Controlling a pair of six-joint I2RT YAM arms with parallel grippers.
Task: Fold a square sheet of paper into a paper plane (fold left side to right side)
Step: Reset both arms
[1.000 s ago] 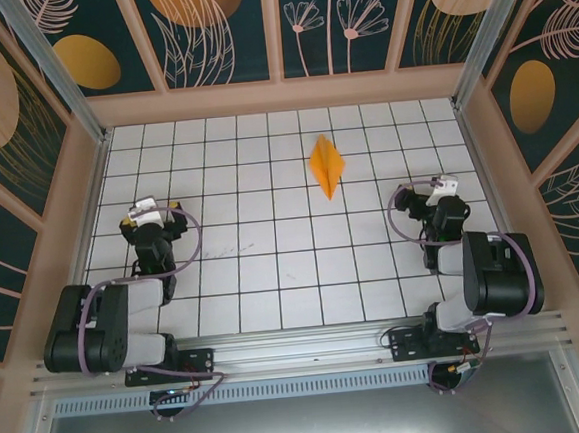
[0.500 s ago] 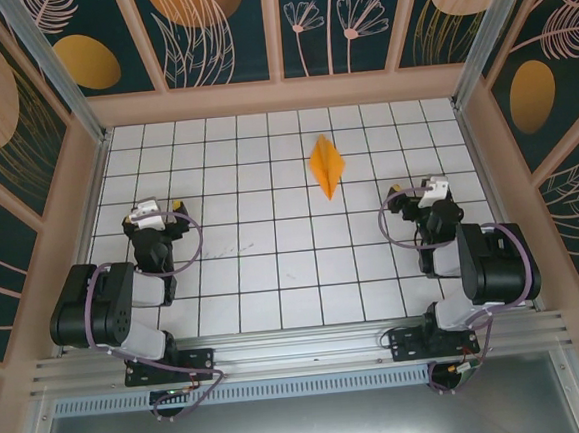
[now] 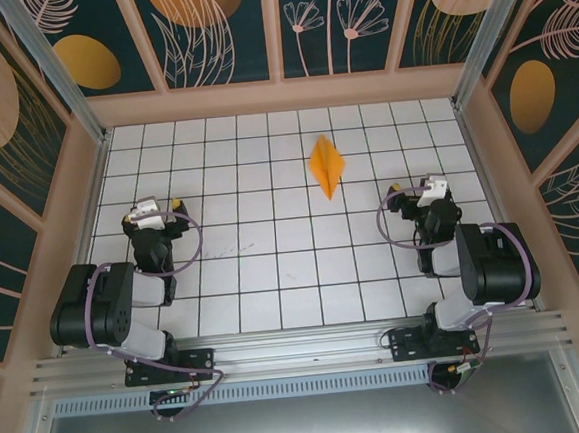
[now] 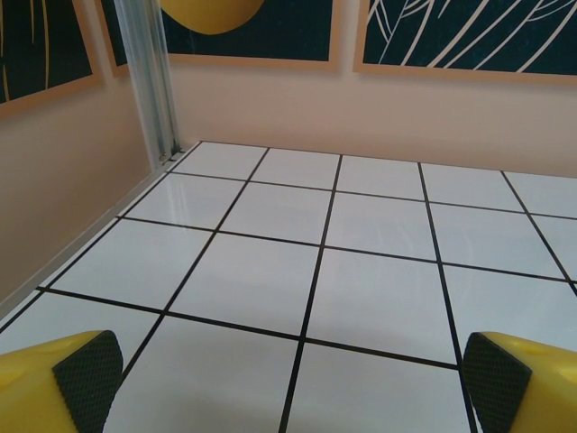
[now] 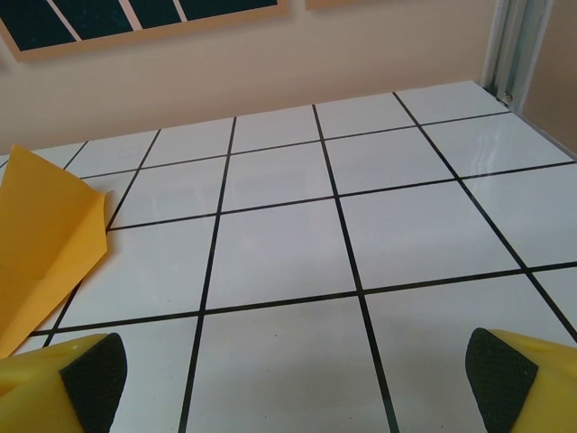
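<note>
The square sheet of paper lies folded into an orange paper plane point(image 3: 327, 165), a pointed diamond-like dart with its sides standing up off the white tiles at the far middle of the table. Its wing edge shows at the left of the right wrist view point(image 5: 45, 244). My left gripper point(image 3: 154, 205) rests low over the left tiles, open, with bare tile between its yellow fingers point(image 4: 293, 379). My right gripper point(image 3: 432, 187) sits low on the right, open and holding nothing point(image 5: 297, 379). Both are well apart from the plane.
The tiled table point(image 3: 274, 268) is boxed in by beige walls with an aluminium post point(image 4: 158, 81) at the far left corner. Both arms are folded back near their bases point(image 3: 128, 329) point(image 3: 476, 292).
Both arms have shifted only a little and then come to rest. The grippers stay open and the plane has not moved.
</note>
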